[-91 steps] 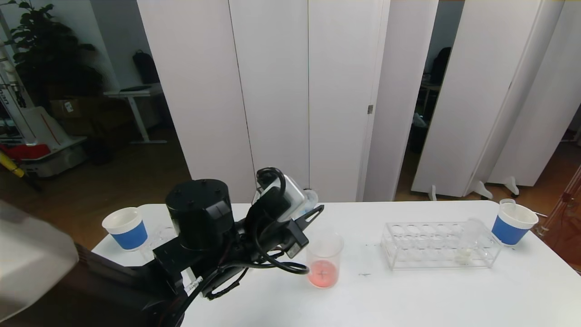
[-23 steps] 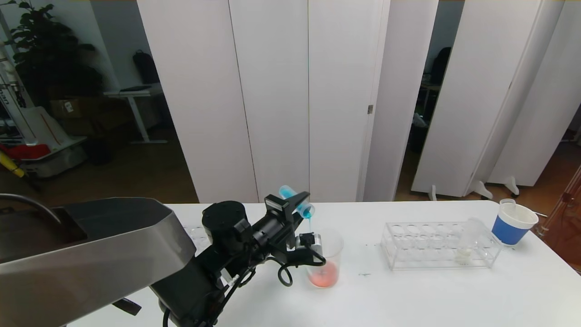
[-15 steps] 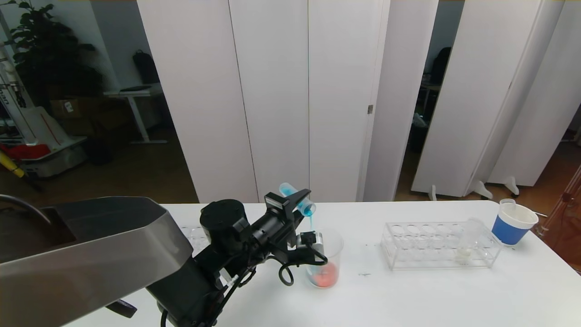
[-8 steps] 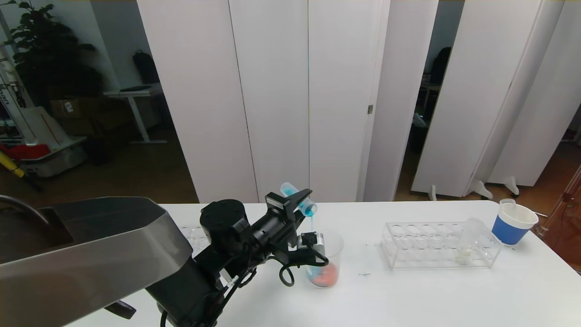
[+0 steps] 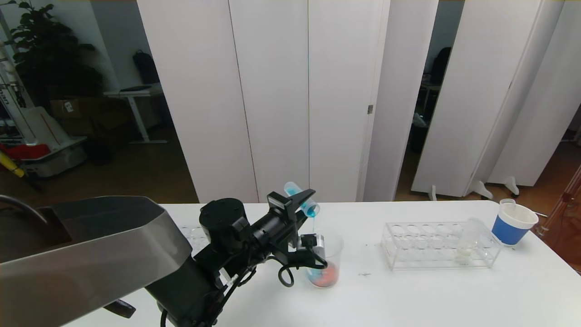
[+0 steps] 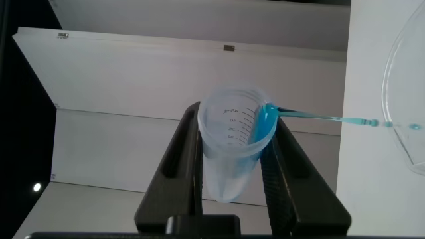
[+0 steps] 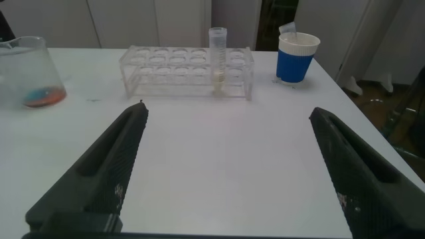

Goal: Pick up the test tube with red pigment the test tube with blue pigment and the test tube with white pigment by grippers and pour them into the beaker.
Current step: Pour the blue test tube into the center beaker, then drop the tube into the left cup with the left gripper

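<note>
My left gripper (image 5: 303, 199) is shut on the test tube with blue pigment (image 5: 301, 205) and holds it tipped mouth-down above the beaker (image 5: 325, 261). A thin blue stream (image 6: 332, 119) runs from the tube's (image 6: 232, 143) lip to the beaker rim (image 6: 398, 99). The beaker holds red liquid with blue in it. The test tube with white pigment (image 5: 467, 243) stands upright in the clear rack (image 5: 426, 247); it also shows in the right wrist view (image 7: 218, 56). My right gripper (image 7: 228, 111) is open and empty low over the table, facing the rack (image 7: 166, 66). No red tube is in view.
A blue-sleeved paper cup (image 5: 513, 223) stands at the far right beyond the rack, also in the right wrist view (image 7: 297, 58). My left arm covers the table's left part. White screens stand behind the table's far edge.
Over six seconds my left gripper swung the blue tube over the beaker and tipped it. In the last second the pour has gone on and blue has gathered over the red liquid.
</note>
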You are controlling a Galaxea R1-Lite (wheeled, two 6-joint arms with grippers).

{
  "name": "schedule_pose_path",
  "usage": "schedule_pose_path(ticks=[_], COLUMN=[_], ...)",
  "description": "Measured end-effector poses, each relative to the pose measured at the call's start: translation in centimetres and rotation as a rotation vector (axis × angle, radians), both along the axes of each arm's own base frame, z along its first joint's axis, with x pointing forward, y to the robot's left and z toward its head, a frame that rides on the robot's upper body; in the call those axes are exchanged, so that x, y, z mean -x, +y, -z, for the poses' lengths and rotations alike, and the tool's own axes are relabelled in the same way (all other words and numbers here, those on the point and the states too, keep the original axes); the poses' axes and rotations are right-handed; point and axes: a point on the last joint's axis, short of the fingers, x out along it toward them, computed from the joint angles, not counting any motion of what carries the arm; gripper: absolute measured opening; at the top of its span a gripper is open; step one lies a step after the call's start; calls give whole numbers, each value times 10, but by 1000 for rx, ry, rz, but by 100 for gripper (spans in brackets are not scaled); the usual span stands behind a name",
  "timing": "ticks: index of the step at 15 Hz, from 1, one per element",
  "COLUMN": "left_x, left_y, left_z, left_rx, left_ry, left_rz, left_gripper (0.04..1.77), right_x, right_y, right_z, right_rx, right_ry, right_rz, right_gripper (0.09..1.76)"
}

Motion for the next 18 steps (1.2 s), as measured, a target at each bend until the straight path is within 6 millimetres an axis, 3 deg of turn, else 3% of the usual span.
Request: schedule_pose_path(ticks=[18], left_x=[-8], left_y=[-5], left_z=[0], left_rx=[-6], left_ry=[-32], left_rz=[112], left_gripper=[59], right_x=[0], right_y=[0], right_z=[0], right_rx=[0], right_ry=[0], right_rz=[0], right_gripper=[175])
